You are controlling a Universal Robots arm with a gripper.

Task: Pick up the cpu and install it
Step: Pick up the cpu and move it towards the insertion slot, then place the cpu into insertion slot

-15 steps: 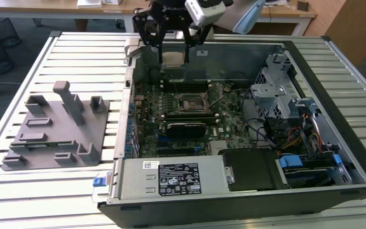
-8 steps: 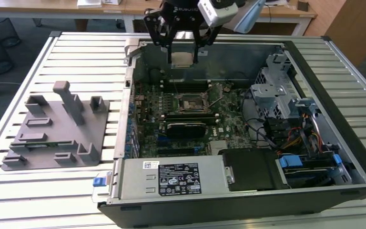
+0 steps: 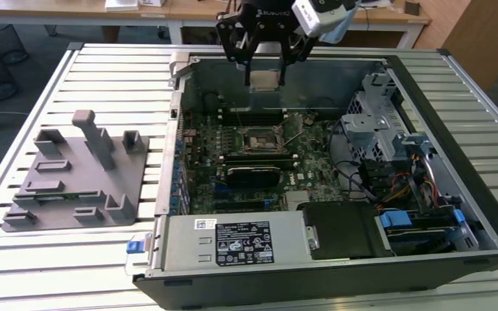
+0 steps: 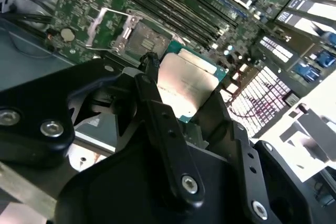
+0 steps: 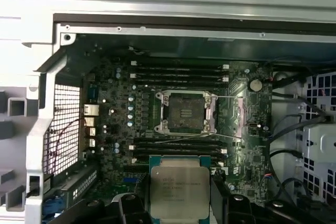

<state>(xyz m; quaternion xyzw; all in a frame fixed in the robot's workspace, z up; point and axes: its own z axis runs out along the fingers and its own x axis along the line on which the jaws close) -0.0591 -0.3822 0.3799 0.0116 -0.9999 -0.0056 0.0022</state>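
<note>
- Your hand [image 3: 264,72] is pinched on the cpu [image 3: 264,80]. It holds the chip in the air inside the open computer case [image 3: 318,285], over the far part of the motherboard [image 3: 205,175].
- In the second wrist view the black fingers [image 4: 152,93] bear on two opposite edges of the chip. Its silver lid faces the camera and the green rim shows at its corners.
- The cpu is not seated. In the first wrist view it hangs short of the socket [image 5: 185,111], whose contact field lies bare with nothing in it.
- In the exterior view the socket lies nearer the camera than the chip and well below it.
- Judge the chip as light, stiff and flat. The metal lid looks smooth, so it could slide in a loose pinch.
- The edges are the right place to hold it, as your hand has it now. The underside contacts and the socket's contact field are likely delicate, so a tilt or a drop could do damage.
- The chip looks square to the hand in both wrist views, though I cannot tell how firmly it is gripped.
- On the slatted worktop [image 3: 102,65], at the exterior view's left, the grey fixture plate [image 3: 72,175] stands well apart from the case.
</note>
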